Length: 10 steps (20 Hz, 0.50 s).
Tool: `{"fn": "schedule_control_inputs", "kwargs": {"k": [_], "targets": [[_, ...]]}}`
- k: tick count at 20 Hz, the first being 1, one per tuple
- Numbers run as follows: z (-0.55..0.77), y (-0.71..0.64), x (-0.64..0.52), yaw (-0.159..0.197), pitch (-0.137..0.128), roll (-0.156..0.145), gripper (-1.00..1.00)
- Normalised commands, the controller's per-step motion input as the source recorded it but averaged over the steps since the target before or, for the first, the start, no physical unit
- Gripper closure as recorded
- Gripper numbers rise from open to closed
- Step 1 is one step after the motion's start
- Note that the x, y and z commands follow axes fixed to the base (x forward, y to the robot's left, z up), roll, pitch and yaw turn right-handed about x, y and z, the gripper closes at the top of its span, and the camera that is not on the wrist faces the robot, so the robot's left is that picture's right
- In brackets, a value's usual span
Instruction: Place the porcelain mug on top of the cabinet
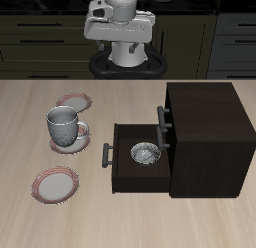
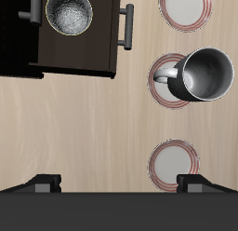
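The porcelain mug (image 1: pixel 64 126) is standing upright on a small red-rimmed plate (image 2: pixel 164 89), its mouth open upward and its loop handle (image 2: pixel 165 76) pointing toward the open drawer (image 1: pixel 138 159). The glossy glaze suggests a hard, slippery, rigid body that is breakable if dropped or knocked; it is likely moderately heavy for its size. Pinching the rim wall across its thickness, one finger inside and one outside, is judged the more secure hold; the handle is thin and offers less contact. The plate beneath is likely to slide or rattle if the mug is dragged instead of lifted straight up.

The gripper (image 2: pixel 119 183) is hovering high above the table (image 1: pixel 30 217), holding nothing, with its two fingertips (image 2: pixel 45 183) spread wide apart. The mug is sitting well below it and offset to one side, so both a lateral shift and a long descent are needed.

Two more red-rimmed plates (image 2: pixel 174 161) are lying on the table on either side of the mug's plate, one almost beneath the gripper, the other beyond the mug. The cabinet (image 1: pixel 210 132) is standing well apart from the mug, its drawer pulled out and containing a small patterned bowl (image 2: pixel 69 11). The cabinet's flat dark top is bare and is offering ample room for the mug. The wooden tabletop is level and smooth. Dark kitchen cupboards (image 1: pixel 40 42) are lining the room behind the arm.
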Motion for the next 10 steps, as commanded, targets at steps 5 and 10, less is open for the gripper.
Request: {"fn": "schedule_control_inputs", "kwargs": {"k": [5,10], "targets": [[0.02,-0.25,0.11,0.02,-0.019,0.0,-1.0],[0.04,-0.38,0.21,0.047,-0.022,-0.022,-1.0]]}}
